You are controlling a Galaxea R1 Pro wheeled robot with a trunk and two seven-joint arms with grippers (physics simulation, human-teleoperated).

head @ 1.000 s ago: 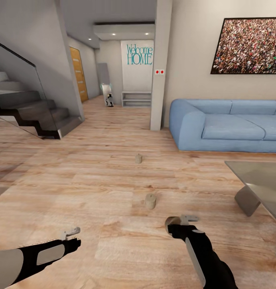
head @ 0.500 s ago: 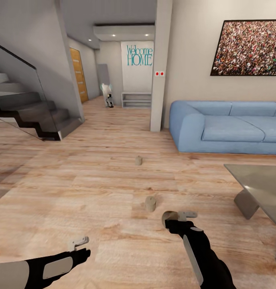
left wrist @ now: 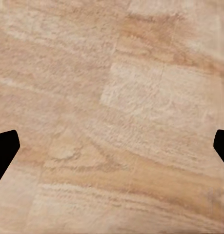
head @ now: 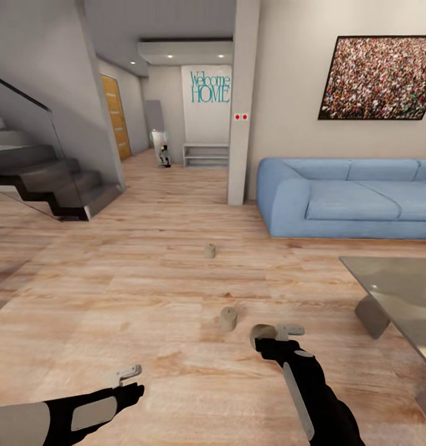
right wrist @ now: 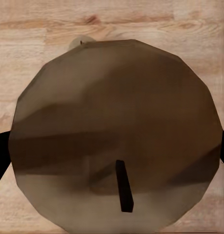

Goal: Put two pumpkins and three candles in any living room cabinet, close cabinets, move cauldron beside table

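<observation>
Right gripper (head: 267,337): yours holds a candle (head: 260,334), its fingers closed on the sides. In the right wrist view the held candle (right wrist: 116,136) shows end-on, a tan-olive disc with a short dark wick, a dark finger at either edge of it, over the wood floor (right wrist: 24,29).

Left gripper (head: 131,381): yours is spread wide and holds nothing. In the left wrist view the dark fingertips (left wrist: 4,148) sit far apart at opposite edges, with bare planks between them. In the head view it hangs low over the floor (head: 114,291) on your left side.

Candle, nearer (head: 228,318): upright on the floor, just beyond the right gripper and slightly toward your left, apart from it.

Candle, farther (head: 209,251): upright on the floor, well past the nearer one, in open floor ahead of the pillar (head: 241,99).

Table (head: 405,291): glossy grey top with an angled slab leg, at your right, near the right arm but not touching it.

Sofa (head: 349,198): blue, against the far wall beyond the table, beneath a framed crowd picture (head: 377,77).

Staircase (head: 46,179): dark steps behind a glass panel, at your far left.

Hallway: straight ahead past the pillar, ending in a wall lettered "Welcome HOME" (head: 210,87) above a low shelf (head: 205,155); an orange-brown door (head: 116,114) stands on its left side.
</observation>
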